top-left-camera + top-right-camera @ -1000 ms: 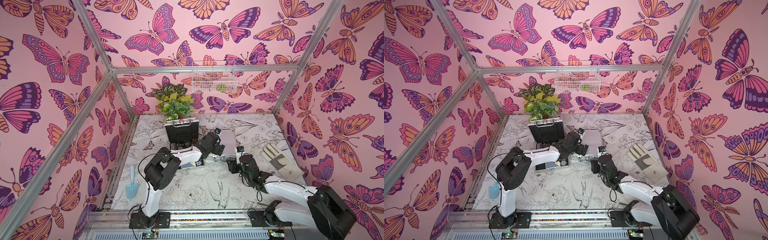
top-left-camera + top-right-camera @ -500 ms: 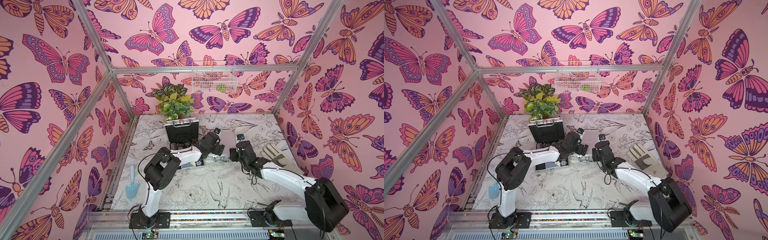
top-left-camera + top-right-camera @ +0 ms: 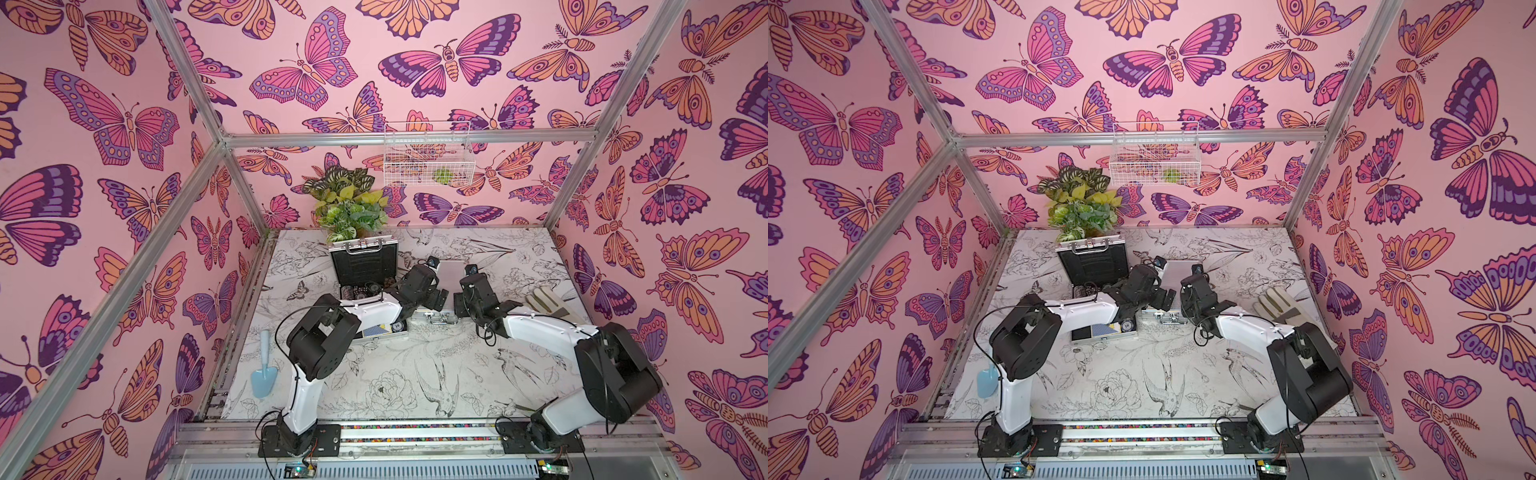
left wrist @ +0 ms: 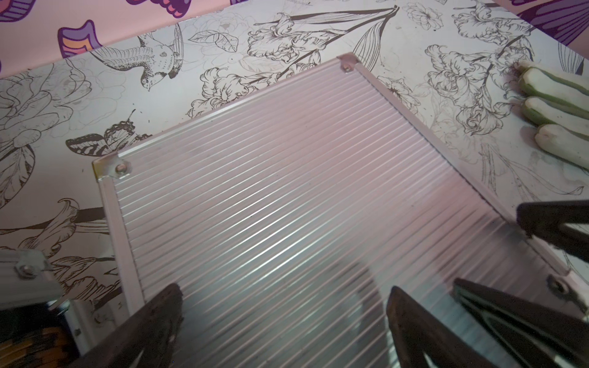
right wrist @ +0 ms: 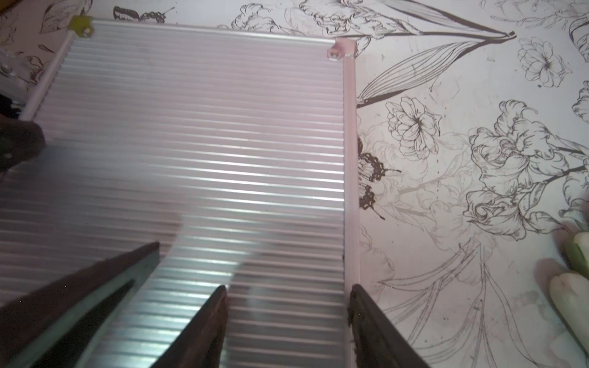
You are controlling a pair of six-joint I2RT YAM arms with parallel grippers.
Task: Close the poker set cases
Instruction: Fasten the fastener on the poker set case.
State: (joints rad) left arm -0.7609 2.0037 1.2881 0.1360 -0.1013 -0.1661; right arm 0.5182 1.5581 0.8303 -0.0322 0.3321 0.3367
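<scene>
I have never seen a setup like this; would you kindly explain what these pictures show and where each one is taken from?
Two robot arms, the left arm and the right arm, are mounted at the near edge of a flower-printed table. Two pictures look down from overhead, side by side, on the whole scene. The other two come from a camera on each wrist, looking past that arm's hand.

On the table lie two poker cases: an open case with its lid up, and a closed case beside it. A glove, a trowel and a plant are there too.

The left hand and the right hand are both over the closed case's ribbed lid, jaws apart, holding nothing.
</scene>
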